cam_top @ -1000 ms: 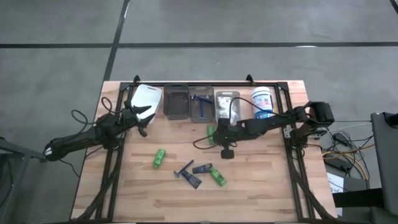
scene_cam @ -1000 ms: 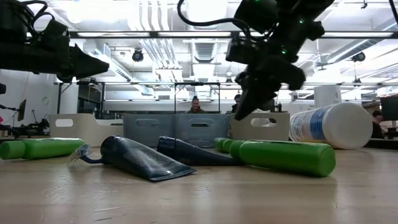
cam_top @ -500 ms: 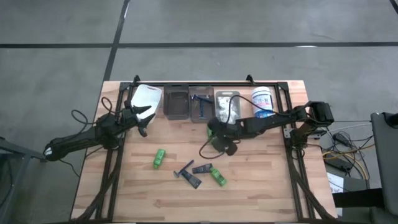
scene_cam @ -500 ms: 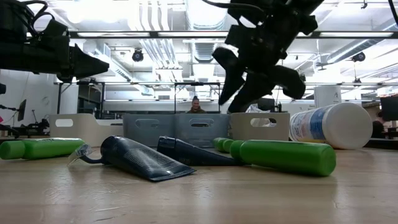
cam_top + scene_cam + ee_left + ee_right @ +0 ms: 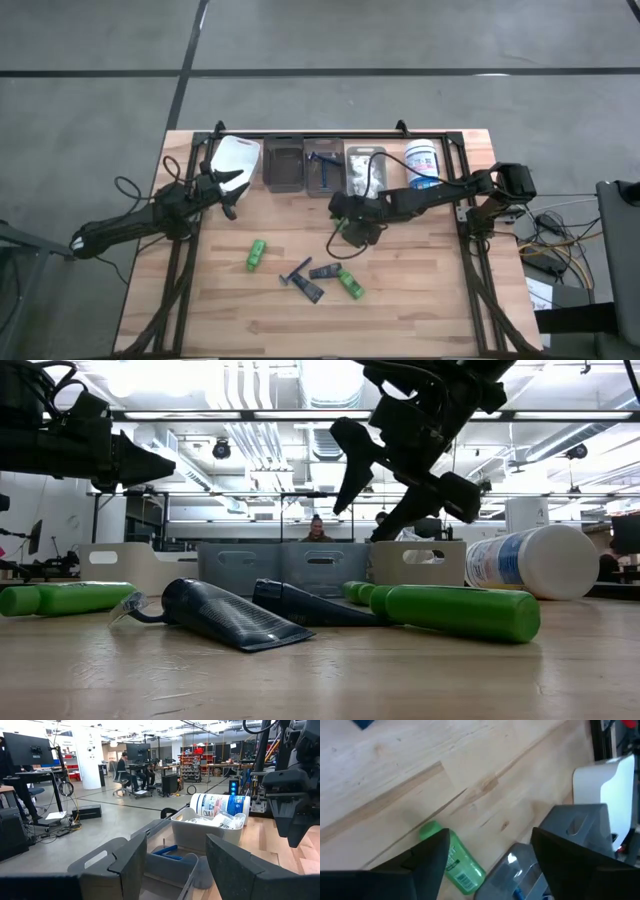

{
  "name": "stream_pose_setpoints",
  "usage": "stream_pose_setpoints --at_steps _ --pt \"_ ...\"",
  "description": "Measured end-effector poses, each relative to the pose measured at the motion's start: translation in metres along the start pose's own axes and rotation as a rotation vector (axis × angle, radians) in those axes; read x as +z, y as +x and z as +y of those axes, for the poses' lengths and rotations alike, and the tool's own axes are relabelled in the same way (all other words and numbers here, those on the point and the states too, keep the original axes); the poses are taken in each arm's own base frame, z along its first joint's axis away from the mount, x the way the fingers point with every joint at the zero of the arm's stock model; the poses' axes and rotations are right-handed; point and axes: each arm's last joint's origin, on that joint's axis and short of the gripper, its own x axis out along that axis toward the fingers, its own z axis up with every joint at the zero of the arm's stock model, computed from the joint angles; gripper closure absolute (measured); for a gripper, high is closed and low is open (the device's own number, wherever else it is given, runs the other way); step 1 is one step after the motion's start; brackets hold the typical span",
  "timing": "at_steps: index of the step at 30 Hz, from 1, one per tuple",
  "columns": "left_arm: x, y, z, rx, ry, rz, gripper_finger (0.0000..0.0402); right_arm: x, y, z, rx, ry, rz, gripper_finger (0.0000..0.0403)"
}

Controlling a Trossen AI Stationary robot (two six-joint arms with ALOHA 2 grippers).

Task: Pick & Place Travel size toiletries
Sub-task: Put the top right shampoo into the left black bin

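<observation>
Three green bottles lie on their sides on the wood: one at centre left, one nearer the front, and one by the bins. That third bottle lies below and ahead of my right gripper, which hangs open above the table and holds nothing. Between the front bottles lie two dark tubes and a razor. My left gripper stands open in the air in front of the white bin.
A row along the far edge holds the white bin, a dark bin, a clear bin with a blue razor, a bin of packets and a white tub with a blue label. Bare wood lies at the front left and right.
My right gripper has opened from shut. It has risen, turned its fingers outward and drifted a little toward the table's left and far edge. The bottles, tubes and razor have not moved.
</observation>
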Motion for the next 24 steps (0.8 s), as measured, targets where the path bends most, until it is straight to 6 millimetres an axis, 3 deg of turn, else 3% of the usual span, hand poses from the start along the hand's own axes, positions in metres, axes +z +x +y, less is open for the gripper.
stream_pose_setpoints --at_steps 12,17,24 --pt "0.0 0.0 0.0 0.0 0.0 0.0 0.0195 0.001 -0.001 -0.002 0.003 0.266 -0.023 0.009" --pt "0.0 0.0 0.0 0.0 0.0 0.0 0.0195 0.001 0.0 -0.002 0.003 0.201 -0.025 0.0102" --pt "0.0 0.0 0.0 0.0 0.0 0.0 0.0195 -0.003 0.018 0.006 0.048 -0.075 0.008 0.0124"
